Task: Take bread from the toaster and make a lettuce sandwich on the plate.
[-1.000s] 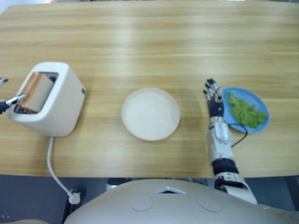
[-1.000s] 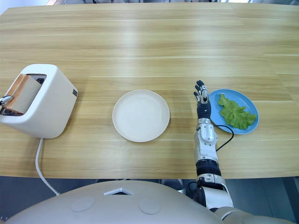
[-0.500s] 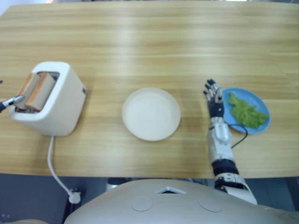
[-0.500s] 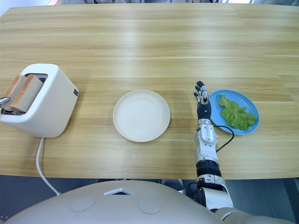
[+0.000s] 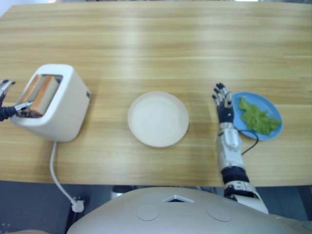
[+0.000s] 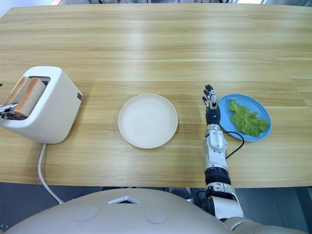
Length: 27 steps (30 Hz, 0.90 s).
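Note:
A white toaster [image 5: 61, 105] stands at the table's left with two bread slices [image 6: 27, 95] sticking out of its slots. My left hand [image 5: 7, 100] is at the view's left edge beside the toaster, fingers spread, one fingertip [image 5: 23, 105] touching the near end of the bread. An empty cream plate [image 5: 158, 118] lies in the middle. Lettuce [image 6: 246, 119] lies on a blue plate [image 6: 260, 134] at the right. My right hand [image 6: 212, 109] is held open above the table just left of the blue plate.
The toaster's white cord [image 5: 56, 175] runs off the near table edge. The far half of the wooden table [image 6: 156, 44] is bare.
The raised, tilted bread now stands upright in the toaster. My left hand has come further into view with its fingers spread. The right hand has not moved.

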### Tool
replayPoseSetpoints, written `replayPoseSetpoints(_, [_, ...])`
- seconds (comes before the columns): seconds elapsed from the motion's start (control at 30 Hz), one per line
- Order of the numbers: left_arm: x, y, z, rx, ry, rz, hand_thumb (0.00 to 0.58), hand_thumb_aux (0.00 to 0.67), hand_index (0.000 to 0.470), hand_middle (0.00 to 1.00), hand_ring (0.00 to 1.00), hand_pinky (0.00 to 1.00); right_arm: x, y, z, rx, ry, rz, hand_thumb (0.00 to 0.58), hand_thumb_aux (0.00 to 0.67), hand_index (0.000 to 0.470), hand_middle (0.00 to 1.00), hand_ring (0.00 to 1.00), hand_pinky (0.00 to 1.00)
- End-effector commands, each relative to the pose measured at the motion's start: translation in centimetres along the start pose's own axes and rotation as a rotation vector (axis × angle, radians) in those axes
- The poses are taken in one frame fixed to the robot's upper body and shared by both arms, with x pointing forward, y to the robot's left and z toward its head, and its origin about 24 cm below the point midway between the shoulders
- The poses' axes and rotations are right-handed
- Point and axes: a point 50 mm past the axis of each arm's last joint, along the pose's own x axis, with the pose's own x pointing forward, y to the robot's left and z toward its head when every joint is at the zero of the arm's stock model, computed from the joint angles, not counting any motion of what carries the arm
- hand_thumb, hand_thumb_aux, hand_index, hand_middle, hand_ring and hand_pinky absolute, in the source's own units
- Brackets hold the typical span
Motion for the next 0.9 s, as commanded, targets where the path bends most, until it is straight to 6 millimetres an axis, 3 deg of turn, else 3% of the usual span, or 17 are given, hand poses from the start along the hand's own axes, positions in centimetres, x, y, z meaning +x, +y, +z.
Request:
replayPoseSetpoints(0.03, [-0.2, -0.8, 0.4, 0.043, -0.011, -0.035, 0.000, 0.000, 0.000, 0.00, 0.00, 0.00, -0.2, -0.2, -0.2, 0.001, 0.017, -0.011, 0.000, 0.000, 0.000, 0.00, 0.00, 0.00])
replayPoseSetpoints(0.3, [-0.1, -0.9, -0.4, 0.079, 0.022, -0.037, 0.000, 0.000, 0.000, 0.00, 0.00, 0.00, -0.3, -0.1, -0.2, 0.001, 0.018, -0.012, 0.000, 0.000, 0.000, 0.00, 0.00, 0.00])
replayPoseSetpoints(0.33, [0.0, -1.0, -0.4, 0.075, 0.022, -0.039, 0.234, 0.152, 0.105, 0.00, 0.00, 0.00, -0.3, -0.1, -0.2, 0.001, 0.018, -0.012, 0.000, 0.000, 0.000, 0.00, 0.00, 0.00])
replayPoseSetpoints(0.37, [0.0, -1.0, -0.4, 0.068, 0.021, -0.039, 0.462, 0.368, 0.253, 0.37, 0.37, 0.37, -0.4, -0.1, -0.2, 0.001, 0.019, -0.013, 0.000, 0.000, 0.000, 0.00, 0.00, 0.00])
replayPoseSetpoints(0.4, [0.0, -1.0, -0.4, 0.059, 0.016, -0.036, 0.462, 0.368, 0.253, 0.37, 0.37, 0.37, -0.4, -0.1, -0.2, 0.000, 0.019, -0.013, 0.000, 0.000, 0.000, 0.00, 0.00, 0.00])
replayPoseSetpoints(0.43, [0.0, -1.0, -0.3, 0.047, 0.010, -0.029, 0.573, 0.596, 0.409, 0.95, 0.95, 0.95, -0.4, -0.1, -0.2, 0.000, 0.019, -0.013, 0.000, 0.000, 0.000, 0.00, 0.00, 0.00])
replayPoseSetpoints(0.47, [0.1, -0.8, -0.1, 0.040, 0.002, -0.016, 0.580, 0.670, 0.460, 1.00, 1.00, 1.00, -0.4, -0.2, -0.3, -0.001, 0.020, -0.014, 0.000, 0.000, 0.000, 0.00, 0.00, 0.00])
replayPoseSetpoints(0.9, [-0.2, 3.0, 2.6, -0.079, -0.151, 0.266, 0.580, 0.670, 0.460, 1.00, 1.00, 1.00, -0.4, -0.2, -0.4, -0.003, 0.029, -0.010, 0.000, 0.000, 0.000, 0.00, 0.00, 0.00])
